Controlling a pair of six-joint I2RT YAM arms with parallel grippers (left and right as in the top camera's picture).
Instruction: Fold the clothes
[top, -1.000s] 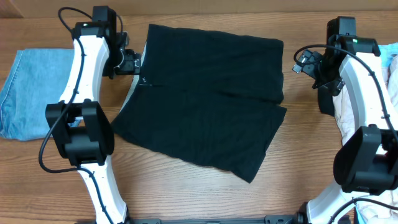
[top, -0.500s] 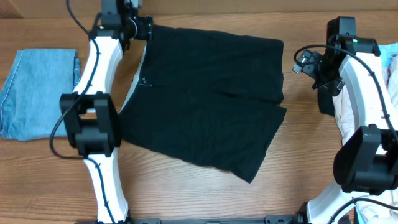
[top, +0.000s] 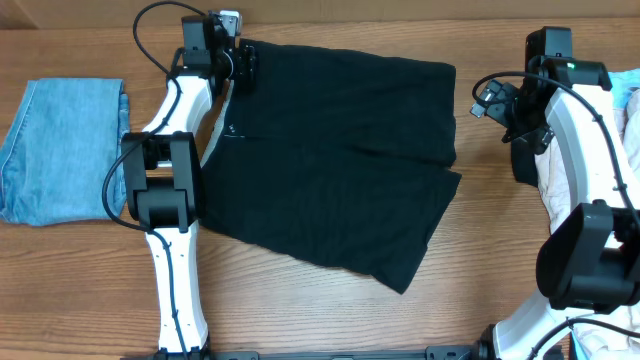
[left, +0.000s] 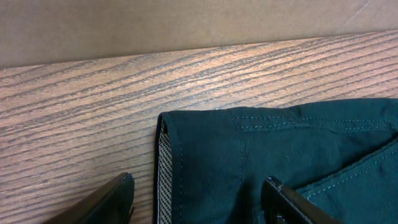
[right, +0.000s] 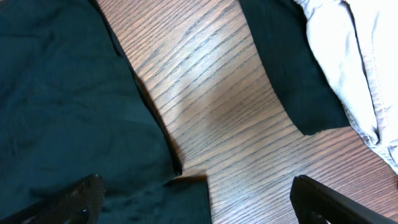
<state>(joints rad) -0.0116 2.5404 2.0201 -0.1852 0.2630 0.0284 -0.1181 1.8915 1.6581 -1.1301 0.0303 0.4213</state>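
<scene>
White arm links (top: 172, 100), black joint housings (top: 158, 190), looping black cables (top: 106, 190), black-fingered left pincer (left: 198, 183), small green light (top: 571, 66)

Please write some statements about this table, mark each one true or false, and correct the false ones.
1. The black shorts lie spread flat on the table. True.
2. The left claw holds a corner of the shorts in the air. False: it is open over the waistband corner, which lies flat.
3. The folded denim lies on the right arm's side. False: it lies on the left arm's side.
4. The right claw is open and holds nothing. True.
</scene>
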